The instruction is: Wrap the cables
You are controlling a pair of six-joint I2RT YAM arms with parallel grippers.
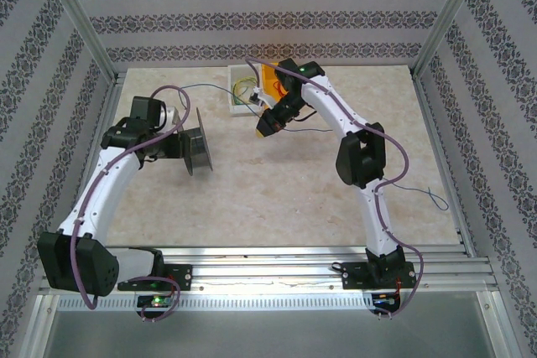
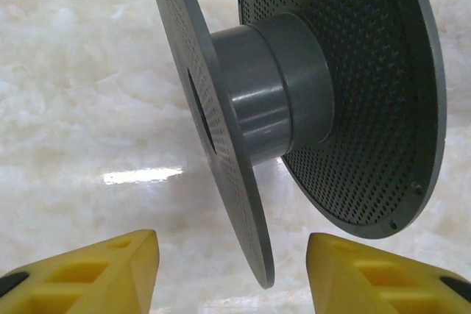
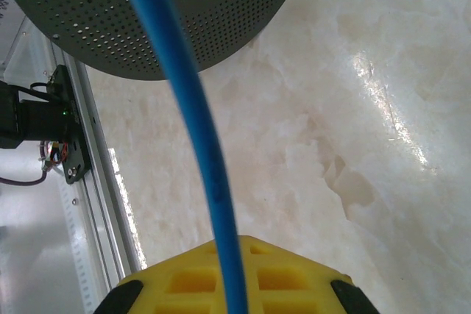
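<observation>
— Where is your cable?

— Your blue cable (image 3: 202, 137) comes up out of your right claw (image 3: 235, 273), which is closed tight on it. From the yellow tips it runs up through the right wrist view and crosses in front of a perforated flange of the black spool (image 3: 88, 27). You cannot tell whether it touches the spool there.

— And on the claw's other side?

— From above, a thin dark line leaves that claw toward the right, over the worktop (image 1: 277, 199). A further thin stretch lies on the worktop to the right of your right arm (image 1: 361, 157) and ends near the right edge.

— How does the spool sit?

— It stands on the left part of the worktop, both flanges upright, with the grey hub level between them.

— And your left claw?

— Your left claw (image 2: 232, 255) stands open and has hold of nothing. Its two yellow fingers (image 2: 110, 273) sit either side of one flange's rim, with a gap on each side.

— Anything else out there?

— A white box (image 1: 239, 94) with thin coloured wires in it sits at the far middle of the worktop, just beyond your right claw.
</observation>
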